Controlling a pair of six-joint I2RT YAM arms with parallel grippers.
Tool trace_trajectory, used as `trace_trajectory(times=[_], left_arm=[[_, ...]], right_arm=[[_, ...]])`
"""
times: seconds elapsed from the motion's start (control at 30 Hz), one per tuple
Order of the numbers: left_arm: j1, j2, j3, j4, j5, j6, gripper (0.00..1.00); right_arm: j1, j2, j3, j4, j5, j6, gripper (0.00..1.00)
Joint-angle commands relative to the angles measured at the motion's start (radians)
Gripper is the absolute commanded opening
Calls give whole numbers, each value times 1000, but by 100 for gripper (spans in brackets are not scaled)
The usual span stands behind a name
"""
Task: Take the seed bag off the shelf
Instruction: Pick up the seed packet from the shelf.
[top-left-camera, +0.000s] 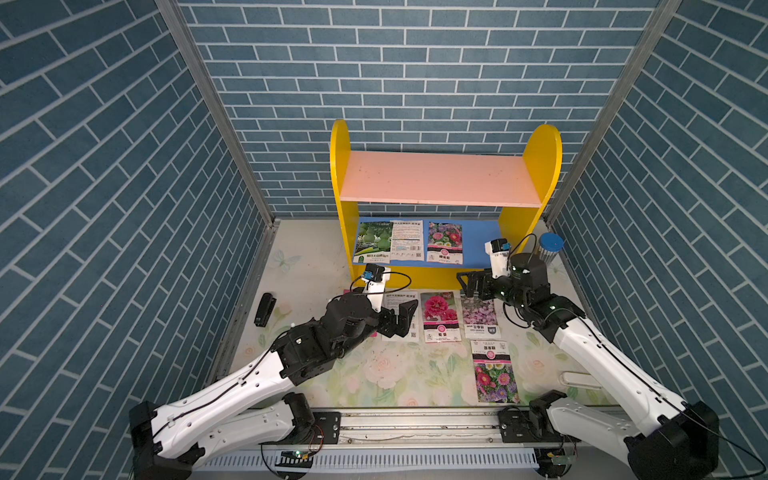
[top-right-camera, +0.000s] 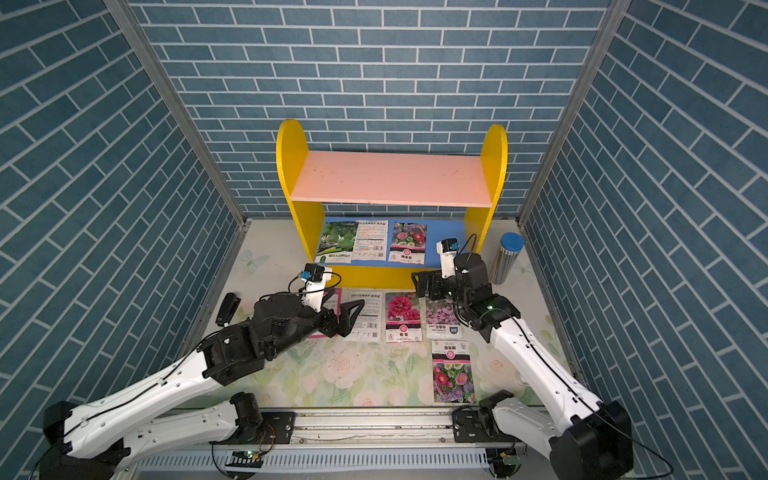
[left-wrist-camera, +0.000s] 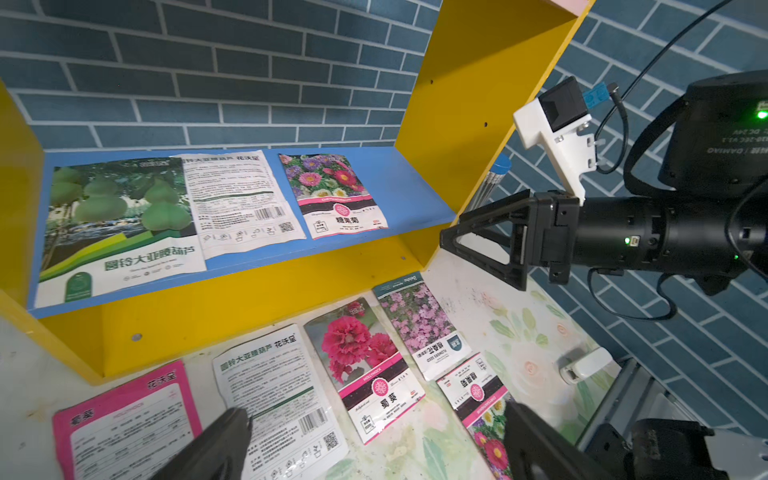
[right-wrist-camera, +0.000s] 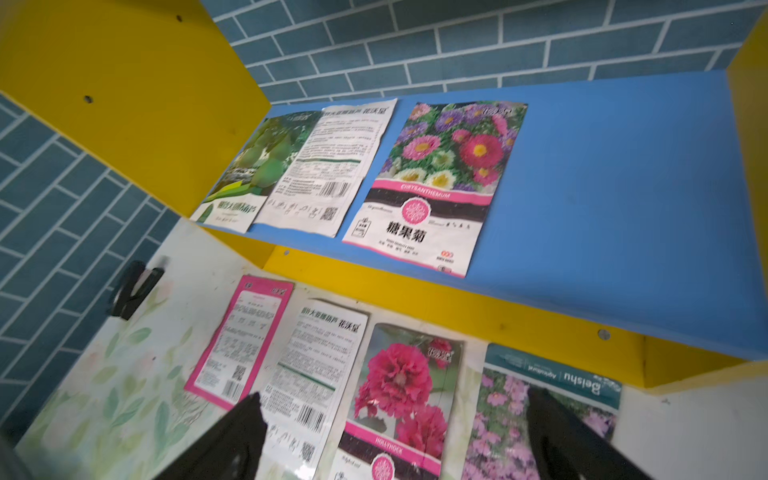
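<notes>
The shelf (top-left-camera: 440, 178) stands at the back with yellow sides and a bare pink upper board. On its blue lower board (top-left-camera: 476, 245) lie three seed bags side by side: a green gourd bag (top-left-camera: 372, 242), a white printed bag (top-left-camera: 408, 240) and a chrysanthemum bag (top-left-camera: 444, 242). My left gripper (top-left-camera: 401, 318) hovers open and empty over the table in front of the shelf's left half. My right gripper (top-left-camera: 467, 284) is open and empty by the shelf's front right corner. The wrist views show the same: left gripper (left-wrist-camera: 374, 449), right gripper (right-wrist-camera: 399, 440).
Several more seed bags lie on the floral table before the shelf, among them a hollyhock bag (top-left-camera: 439, 316) and an upside-down chrysanthemum bag (top-left-camera: 495, 372). A black stapler (top-left-camera: 264, 309) sits left. A blue-lidded metal cylinder (top-left-camera: 548, 249) stands beside the shelf's right panel.
</notes>
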Motion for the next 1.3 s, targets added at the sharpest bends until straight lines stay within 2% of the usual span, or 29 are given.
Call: trace_trajectory(times=[0.0, 0.17, 0.43, 0.83, 1.03, 1.27], left_arm=[[12, -13, 32, -68, -37, 52, 100], [14, -26, 43, -94, -79, 67, 100], [17, -31, 24, -79, -76, 59, 100], [18, -31, -1, -58, -53, 41, 100], [18, -42, -15, -60, -56, 41, 100], [18, -33, -27, -47, -50, 39, 100]], right_arm=[[18, 71, 50, 114, 153, -63, 98], [27, 217, 117, 155, 194, -120, 96], [37, 422, 256, 187, 249, -172, 93], [39, 634, 420, 187, 260, -197, 92], [40, 670, 414, 181, 274, -213, 92], [52, 619, 323, 198, 258, -201, 91]])
